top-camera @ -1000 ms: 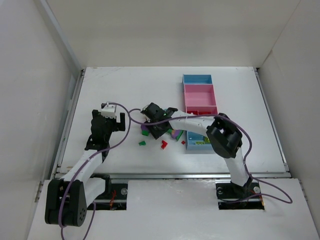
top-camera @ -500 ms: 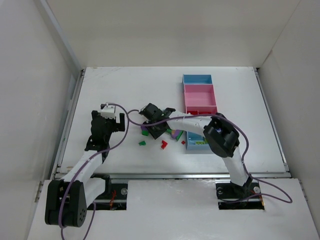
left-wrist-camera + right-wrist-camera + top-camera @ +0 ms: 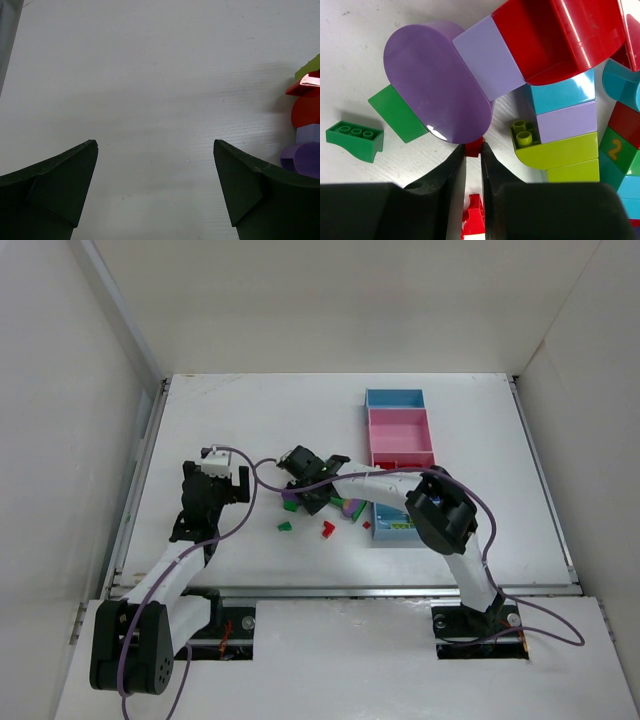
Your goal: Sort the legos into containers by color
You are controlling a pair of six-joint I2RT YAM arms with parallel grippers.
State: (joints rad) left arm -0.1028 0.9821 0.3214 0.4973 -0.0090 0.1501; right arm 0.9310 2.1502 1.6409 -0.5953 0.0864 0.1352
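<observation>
The legos lie in a heap [image 3: 335, 502] mid-table, with a purple rounded brick [image 3: 437, 82], red, teal and lime bricks [image 3: 560, 150] stacked close together. My right gripper [image 3: 303, 492] is down at the heap's left edge. In the right wrist view the right gripper [image 3: 473, 146] is shut on a small red lego [image 3: 474, 150] tucked under the purple brick. Another red piece [image 3: 474, 215] lies lower between the fingers. My left gripper [image 3: 215, 482] hovers to the left, open [image 3: 155, 145] over bare table. The containers [image 3: 399, 437] stand in a strip at the right.
A loose green brick [image 3: 285, 526] and two small red bricks [image 3: 327, 529] lie in front of the heap. A green brick [image 3: 355, 141] sits left of the right fingers. The right arm's forearm crosses over the nearest blue bin [image 3: 398, 528]. Walls enclose the table.
The right gripper's jaws have closed onto the small red lego, and the right arm has shifted slightly. The left arm has not moved.
</observation>
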